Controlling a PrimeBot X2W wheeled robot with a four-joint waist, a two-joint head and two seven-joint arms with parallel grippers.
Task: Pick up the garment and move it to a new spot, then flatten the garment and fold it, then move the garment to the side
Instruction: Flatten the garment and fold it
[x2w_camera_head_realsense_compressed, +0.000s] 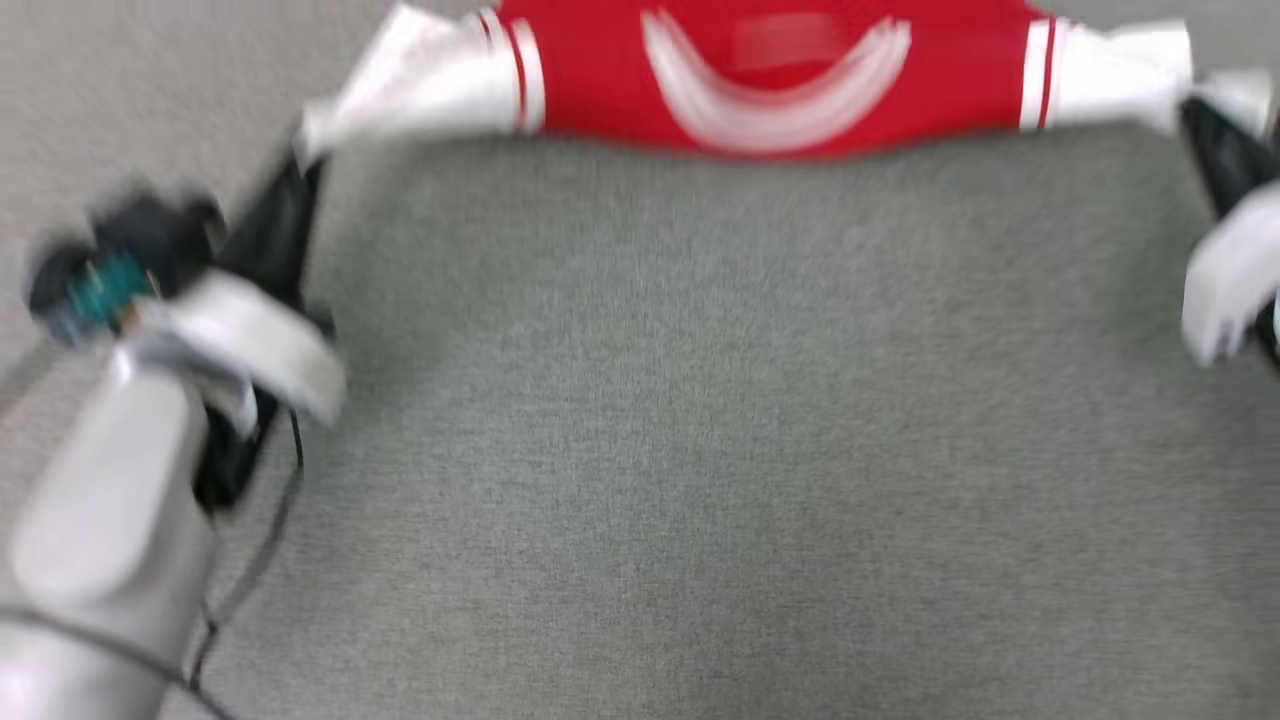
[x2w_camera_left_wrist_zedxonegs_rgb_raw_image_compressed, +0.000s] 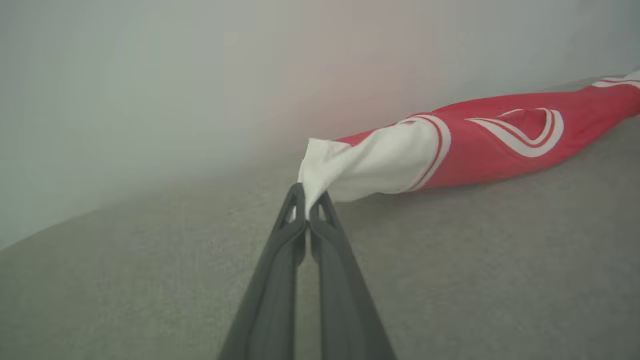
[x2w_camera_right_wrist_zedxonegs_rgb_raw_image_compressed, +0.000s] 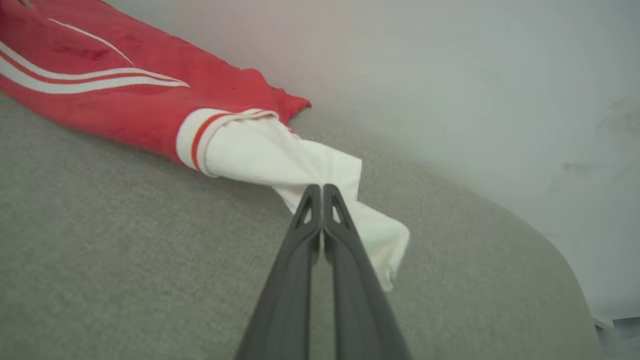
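The garment (x2w_camera_head_realsense_compressed: 780, 80) is a red shirt with white sleeves and a white-striped collar, stretched sideways along the far edge of the grey surface. My left gripper (x2w_camera_head_realsense_compressed: 305, 160) is shut on the tip of its left white sleeve (x2w_camera_left_wrist_zedxonegs_rgb_raw_image_compressed: 360, 165); the dark fingers pinch the cloth in the left wrist view (x2w_camera_left_wrist_zedxonegs_rgb_raw_image_compressed: 307, 200). My right gripper (x2w_camera_head_realsense_compressed: 1195, 110) is shut on the right white sleeve (x2w_camera_right_wrist_zedxonegs_rgb_raw_image_compressed: 300, 160); its fingers close over the cloth in the right wrist view (x2w_camera_right_wrist_zedxonegs_rgb_raw_image_compressed: 322, 192). The head view is blurred. The lower part of the shirt is out of view.
A grey fabric surface (x2w_camera_head_realsense_compressed: 700, 450) spreads wide in front of the shirt. A pale wall (x2w_camera_left_wrist_zedxonegs_rgb_raw_image_compressed: 200, 75) rises behind its far edge. A black cable (x2w_camera_head_realsense_compressed: 260, 560) hangs beside my left forearm (x2w_camera_head_realsense_compressed: 110, 520). The surface's rounded corner (x2w_camera_right_wrist_zedxonegs_rgb_raw_image_compressed: 565, 260) lies to the right.
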